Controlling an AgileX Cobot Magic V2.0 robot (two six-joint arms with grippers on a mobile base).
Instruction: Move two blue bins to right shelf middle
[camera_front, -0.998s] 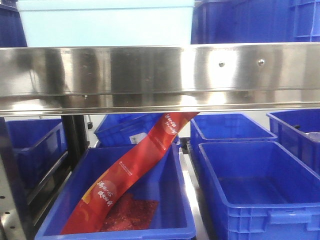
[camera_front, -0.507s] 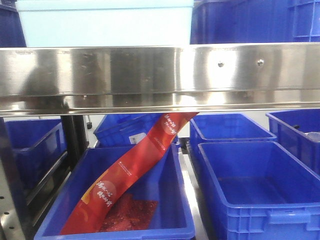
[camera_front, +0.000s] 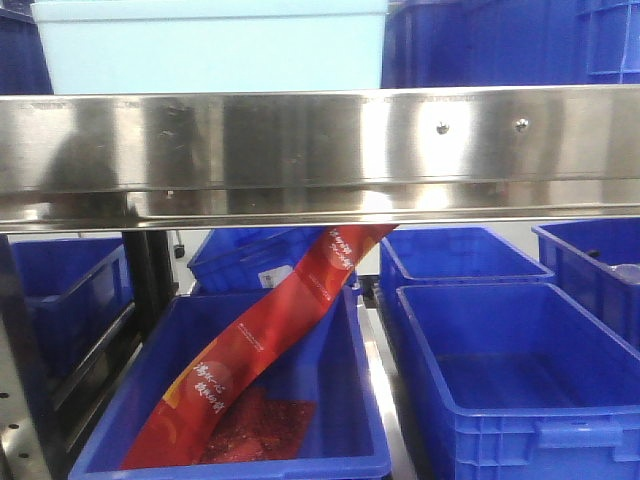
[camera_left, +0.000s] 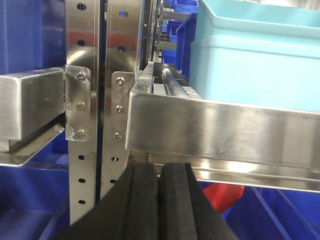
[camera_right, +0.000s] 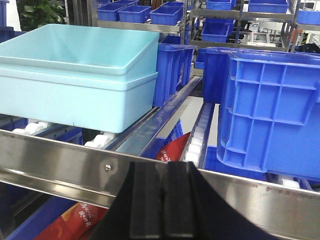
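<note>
Below the steel rail (camera_front: 320, 150), six blue bins (camera_front: 520, 370) show in the front view. One red packet (camera_front: 270, 340) lies in one. Above sits one pale bin (camera_front: 210, 45).

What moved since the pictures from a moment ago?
Almost nothing. The whole front view slid a tiny bit, so the camera drifted slightly. The red packet lies the same way in its blue bin, the empty blue bin sits beside it, and the pale bin rests on the steel shelf rail as before. Nothing was grabbed or let go.
</note>
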